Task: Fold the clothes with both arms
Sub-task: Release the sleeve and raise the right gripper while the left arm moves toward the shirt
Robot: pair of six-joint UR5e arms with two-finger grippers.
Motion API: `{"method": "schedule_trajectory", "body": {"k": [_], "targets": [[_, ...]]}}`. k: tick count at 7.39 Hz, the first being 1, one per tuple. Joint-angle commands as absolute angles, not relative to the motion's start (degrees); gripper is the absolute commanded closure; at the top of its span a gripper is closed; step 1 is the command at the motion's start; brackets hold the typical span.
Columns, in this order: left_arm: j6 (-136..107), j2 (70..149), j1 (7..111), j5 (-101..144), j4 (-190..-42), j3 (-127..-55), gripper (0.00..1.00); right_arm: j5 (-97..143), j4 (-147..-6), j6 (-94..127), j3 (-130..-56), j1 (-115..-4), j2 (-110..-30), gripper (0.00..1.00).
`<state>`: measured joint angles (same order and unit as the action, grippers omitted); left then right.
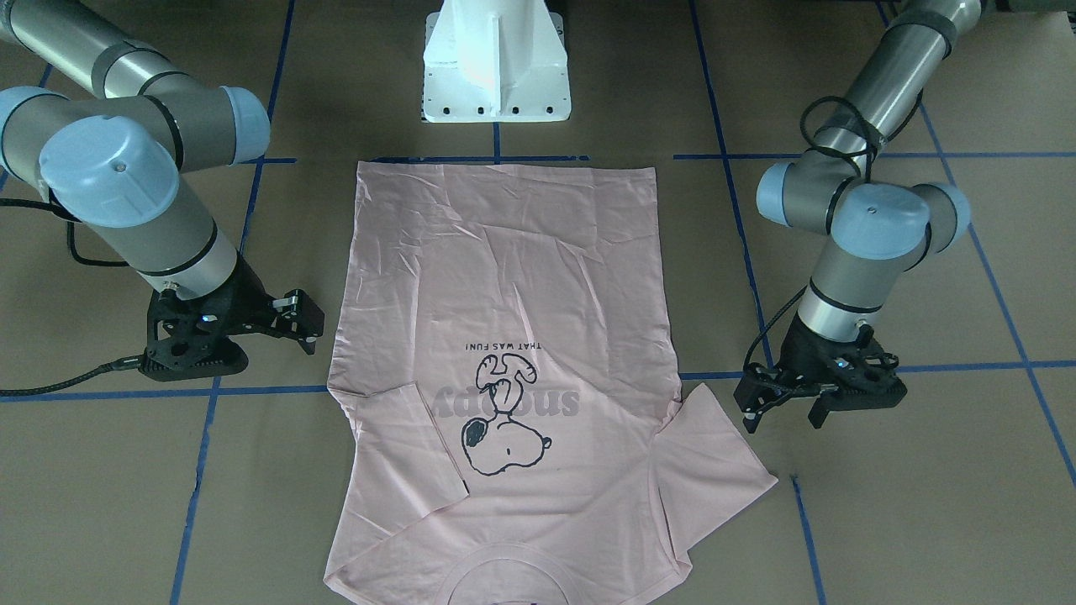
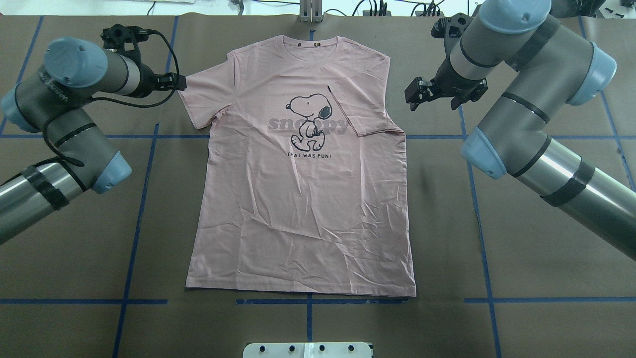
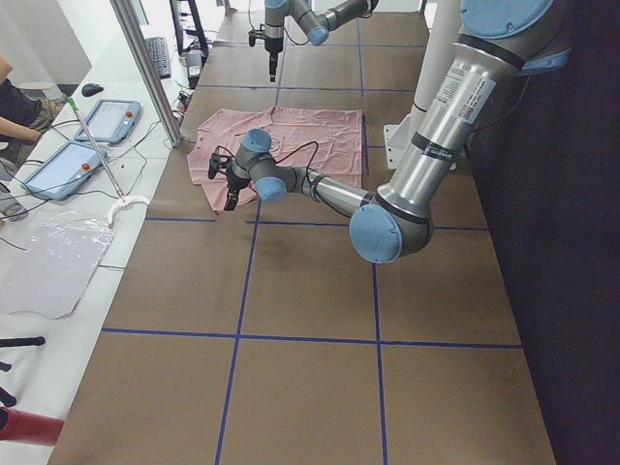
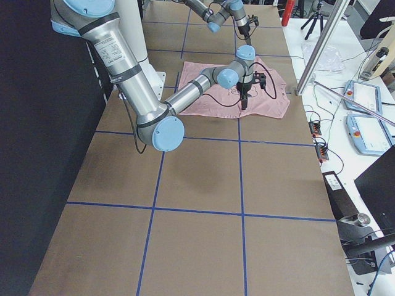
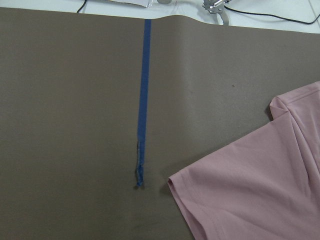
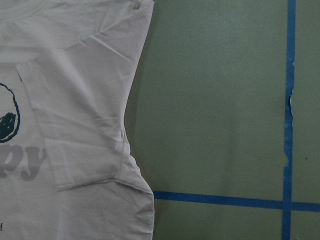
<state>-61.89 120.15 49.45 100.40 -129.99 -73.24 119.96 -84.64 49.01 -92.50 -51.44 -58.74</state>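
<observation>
1. The pale pink T-shirt (image 2: 298, 199) lies flat and print-up on the brown worktop (image 2: 497, 248). Its collar (image 2: 310, 42) is at the far edge from the robot and its hem (image 2: 298, 291) is nearest the white pedestal (image 1: 496, 67).
2. Judging by how it lies, the fold is at an early stage. The sleeve on the robot's right (image 2: 365, 112) is turned in over the chest, and its edge touches the Snoopy print (image 2: 308, 122).
3. The sleeve on the robot's left (image 2: 201, 97) is spread out to the side and not yet folded. The body shows no lengthwise or crosswise fold, so most of the work appears to be left.
4. The left gripper (image 1: 782, 413) hangs just beside that spread sleeve's outer edge. Its fingers are apart and grasp nothing.
5. The right gripper (image 2: 433, 97) hovers near the folded side, apart from the cloth. Its fingers are likewise released and empty.
6. No basket, bin or tray shows in any view. The shirt rests directly on the worktop, between the blue tape lines (image 2: 139, 199).
</observation>
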Motion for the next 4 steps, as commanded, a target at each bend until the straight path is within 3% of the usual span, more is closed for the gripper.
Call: {"method": "schedule_trajectory", "body": {"k": [1,4], "targets": [[-62.23,124.43,47.55,95.73,-130.43,-66.31,0.04,120.32,-84.29,48.43,-92.64,-51.68,-59.59,0.00],[-61.62,125.86,47.63,94.14,-135.33,-60.57,0.09,120.15,-84.20,48.78,-92.64,-51.59,-59.41,0.00]]}}
